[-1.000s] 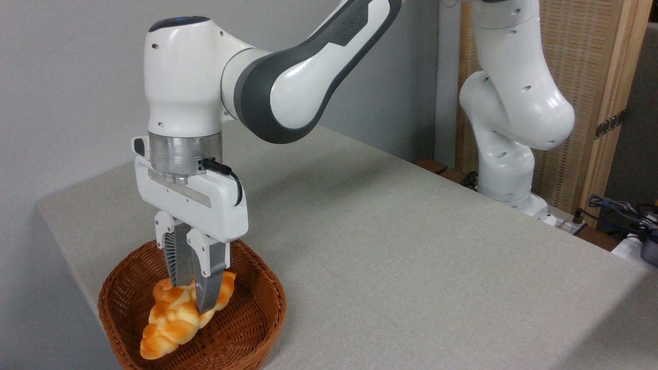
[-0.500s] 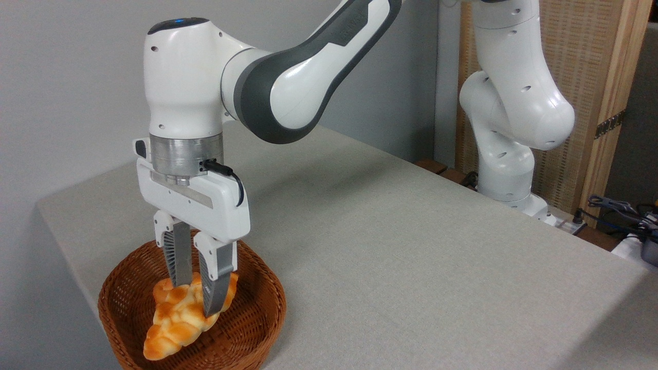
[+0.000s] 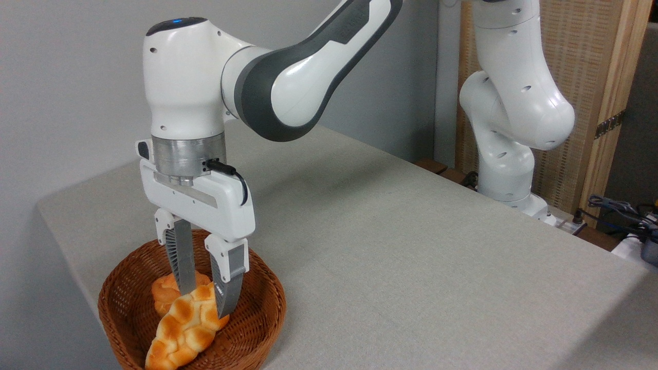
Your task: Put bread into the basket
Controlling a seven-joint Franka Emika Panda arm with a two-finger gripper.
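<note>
The bread, a braided loaf with golden-orange knobs and pale cream seams, is lying inside the basket, tilted, with its tapered end pointing toward the near rim at the lower left. The basket, round, shallow, brown woven wicker with low flared sides, is sitting upright near the table's left front corner.

Gripper low inside basket, fingers parted astride bread; rim rings it. Table to right bare, open overhead. Arm base far right.
</note>
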